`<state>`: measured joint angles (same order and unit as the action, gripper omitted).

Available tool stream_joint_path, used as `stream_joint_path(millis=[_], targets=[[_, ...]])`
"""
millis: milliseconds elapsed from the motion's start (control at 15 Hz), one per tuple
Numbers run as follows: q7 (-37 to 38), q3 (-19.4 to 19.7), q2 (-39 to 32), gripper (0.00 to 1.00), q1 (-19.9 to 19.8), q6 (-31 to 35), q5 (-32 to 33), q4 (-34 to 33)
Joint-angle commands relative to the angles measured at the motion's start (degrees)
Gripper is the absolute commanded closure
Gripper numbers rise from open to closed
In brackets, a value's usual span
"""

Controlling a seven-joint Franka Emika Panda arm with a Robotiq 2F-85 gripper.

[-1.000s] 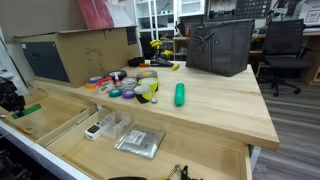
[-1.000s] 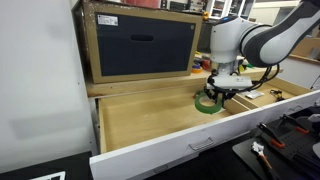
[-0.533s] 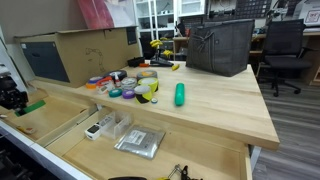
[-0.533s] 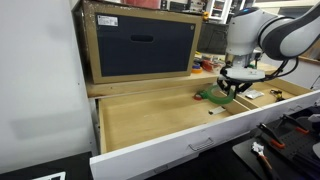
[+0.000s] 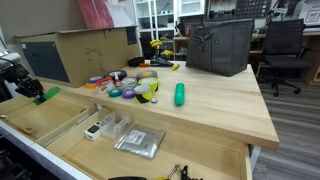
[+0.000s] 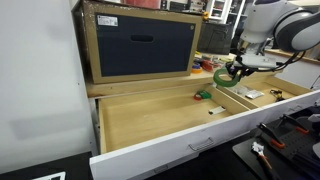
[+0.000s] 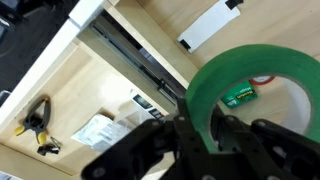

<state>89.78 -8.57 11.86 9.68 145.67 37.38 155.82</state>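
My gripper (image 7: 202,126) is shut on the wall of a green tape roll (image 7: 252,66), whose ring fills the right of the wrist view. In both exterior views the gripper (image 6: 240,68) (image 5: 27,80) hangs above the open wooden drawer (image 6: 150,120), level with the tabletop, and the tape roll (image 6: 228,76) (image 5: 47,95) sticks out below its fingers. On the drawer floor beneath lie a small green packet (image 6: 203,96) (image 7: 238,96) and a small white item (image 6: 213,111).
A cardboard box (image 6: 140,45) (image 5: 95,50) stands on the table behind the drawer. Several tape rolls (image 5: 135,85), a green cylinder (image 5: 180,94) and a black bag (image 5: 220,45) share the tabletop. A neighbouring drawer (image 5: 125,135) holds small items; pliers (image 7: 35,120) lie far below.
The gripper has risen from the drawer floor with the green tape roll and carried it up and sideways, toward the tabletop. The small green packet stayed in the drawer.
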Motion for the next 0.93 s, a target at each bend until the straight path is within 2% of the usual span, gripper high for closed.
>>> stream_joint_path(millis=[0,133,200,400,467,533,867], targets=[[-6.74,0.85,3.44,0.94,-4.85,7.24,2.95,2.64],[-10.79,1.78,4.34,0.94,-7.23,10.43,3.12,3.56],[-12.15,4.16,4.68,0.94,-6.91,11.78,3.92,4.04],[-16.02,7.08,6.18,0.94,-8.43,12.72,3.94,4.82],[-15.73,8.03,5.05,0.94,-7.97,12.36,3.56,3.01],[-15.07,7.06,3.49,0.76,-7.68,11.37,3.02,2.99],[-15.33,8.02,4.04,0.76,-7.70,11.38,3.02,2.76]])
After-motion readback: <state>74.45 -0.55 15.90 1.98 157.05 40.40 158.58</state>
